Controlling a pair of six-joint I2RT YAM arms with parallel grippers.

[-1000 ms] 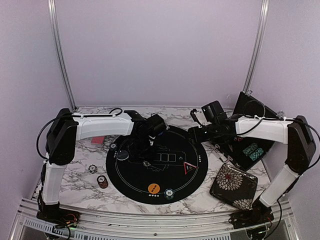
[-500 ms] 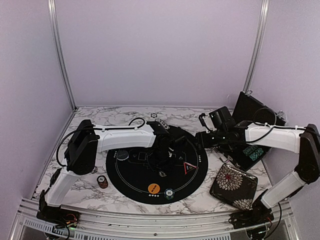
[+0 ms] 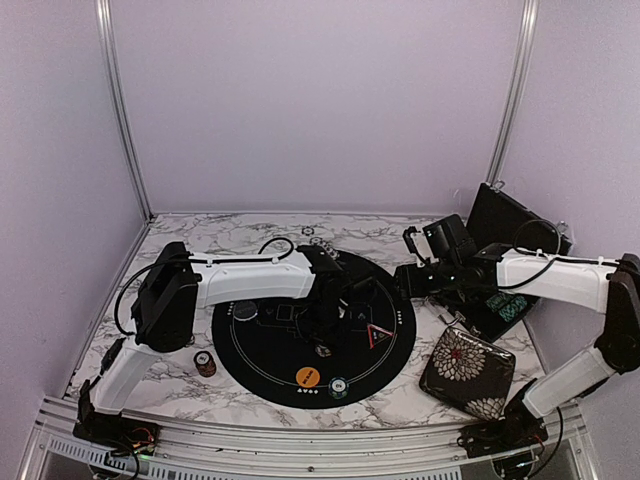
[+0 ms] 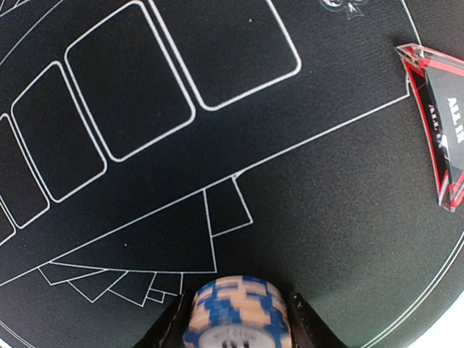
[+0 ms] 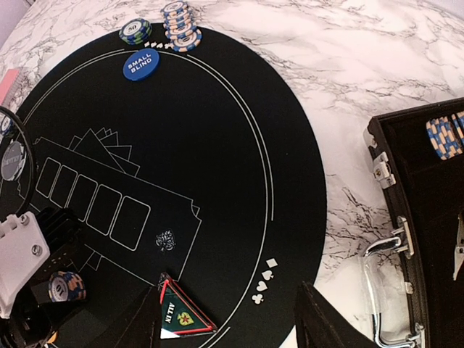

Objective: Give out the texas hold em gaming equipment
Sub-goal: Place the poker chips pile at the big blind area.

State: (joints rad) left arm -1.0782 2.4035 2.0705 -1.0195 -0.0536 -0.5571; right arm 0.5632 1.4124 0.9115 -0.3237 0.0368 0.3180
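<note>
My left gripper (image 3: pixel 322 338) is low over the middle of the round black mat (image 3: pixel 262 352), and its fingers clasp a blue-and-peach poker chip stack (image 4: pixel 235 313) from both sides; the same stack (image 5: pixel 67 286) shows in the right wrist view. A red-edged black triangle (image 3: pixel 378 336) (image 4: pixel 441 129) (image 5: pixel 181 317) lies just right of it. Above the mat's right edge my right gripper (image 3: pixel 405 281) (image 5: pixel 232 326) hangs open and empty. An orange disc (image 3: pixel 307 377), a green chip stack (image 3: pixel 339 385) and a black disc (image 3: pixel 245 311) rest on the mat. The blue disc (image 5: pixel 141 64) sits at its far rim.
An open black case (image 3: pixel 505 290) with chips (image 5: pixel 444 136) stands at the right, a floral pouch (image 3: pixel 467 372) in front of it. Chip stacks (image 5: pixel 181 25) sit beyond the mat and another (image 3: pixel 205 363) to its left. A pink card (image 5: pixel 6 83) lies far left.
My left arm swung from the mat's left side to its middle, carrying the chip stack down near the triangle. The right gripper drew back slightly to the right.
</note>
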